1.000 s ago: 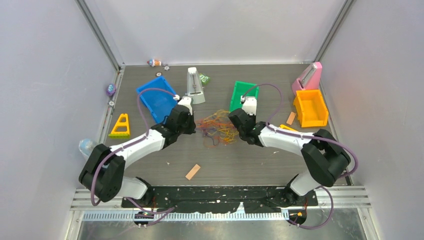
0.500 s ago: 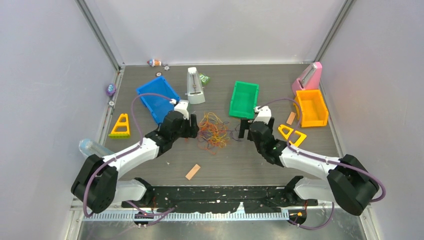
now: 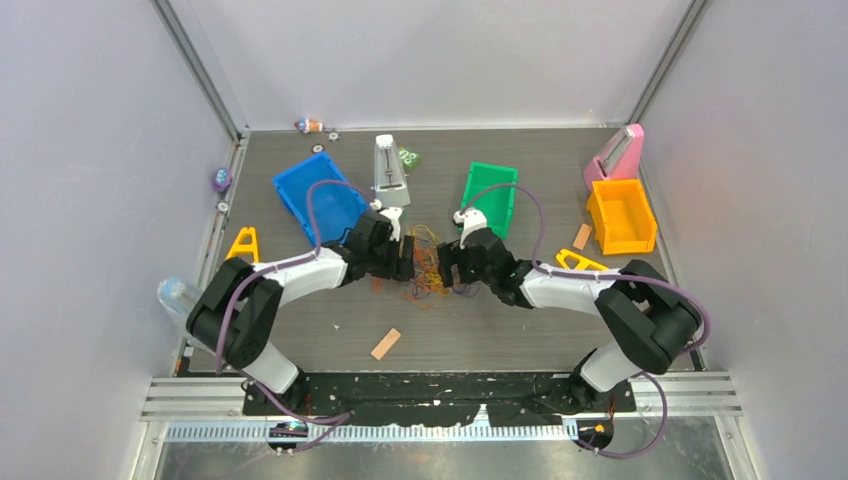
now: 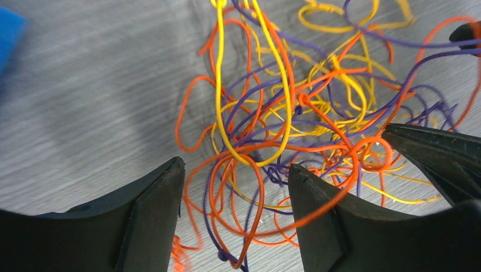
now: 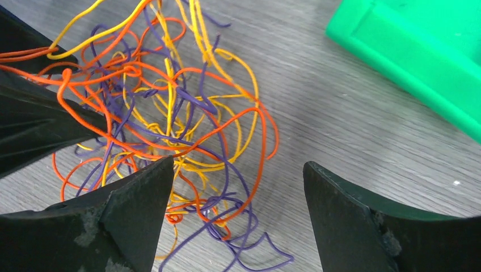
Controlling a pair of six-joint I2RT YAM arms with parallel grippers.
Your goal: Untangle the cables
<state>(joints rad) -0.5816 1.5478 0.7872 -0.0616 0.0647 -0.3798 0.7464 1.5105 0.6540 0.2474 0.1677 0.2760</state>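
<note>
At the near edge a black base plate (image 3: 440,385) carries both arms. Beyond it runs a dark grey wood-grain table (image 3: 500,330), closed in on three sides by pale lilac-grey walls (image 3: 90,150). A flat tan wooden stick (image 3: 386,344) lies alone just past the bases.

At mid-table the thin orange, yellow and purple cables (image 3: 430,265) sit in one loose tangle flat on the surface. The left gripper (image 3: 408,262) is at the tangle's left edge and the right gripper (image 3: 449,268) at its right (tips facing across the heap).

The left wrist view shows its fingers parted, with loops lying between them and none pinched. The right wrist view shows fingers spread wider and holding nothing, one finger over the tangle's fringe.

Farther back stand a blue plastic bin (image 3: 322,205), a green plastic bin (image 3: 489,198) and an orange plastic bin (image 3: 621,216). A white pyramid-shaped block (image 3: 390,172) rises between the blue and green ones.
</note>
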